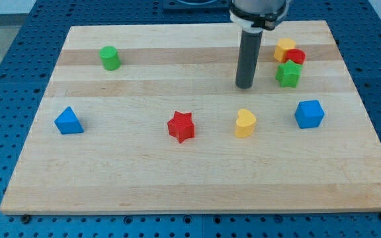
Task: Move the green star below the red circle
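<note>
Our tip (245,85) on the desk (144,172), no claw fitted, green star (288,74) just right, seemingly touching red circle (297,56) above

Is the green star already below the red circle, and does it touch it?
Yes: the green star sits just under the red circle, edges apparently touching. My tip stands apart, at the star's left.

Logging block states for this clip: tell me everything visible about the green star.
The green star is a small, chunky block that looks like painted wood or plastic, lying flat near the board's upper right. It sits just below the red circle, apparently touching it, with the yellow block behind. My tip stands apart to its left.
</note>
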`<state>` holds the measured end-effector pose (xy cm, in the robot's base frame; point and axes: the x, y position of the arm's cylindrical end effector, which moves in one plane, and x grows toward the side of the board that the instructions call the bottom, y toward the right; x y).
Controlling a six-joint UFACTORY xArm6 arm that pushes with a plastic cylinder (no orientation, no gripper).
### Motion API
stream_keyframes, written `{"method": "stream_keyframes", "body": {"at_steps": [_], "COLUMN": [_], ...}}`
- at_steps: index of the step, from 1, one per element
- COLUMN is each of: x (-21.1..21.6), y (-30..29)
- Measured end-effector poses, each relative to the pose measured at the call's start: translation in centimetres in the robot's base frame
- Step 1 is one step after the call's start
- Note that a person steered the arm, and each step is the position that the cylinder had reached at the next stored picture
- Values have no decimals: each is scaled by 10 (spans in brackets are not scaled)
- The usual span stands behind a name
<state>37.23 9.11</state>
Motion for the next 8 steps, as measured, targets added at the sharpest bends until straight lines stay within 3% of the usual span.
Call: {"method": "stream_keyframes", "body": {"at_steps": [4,6,8], "x": [-3,17,23], "y": [61,62,-92]}}
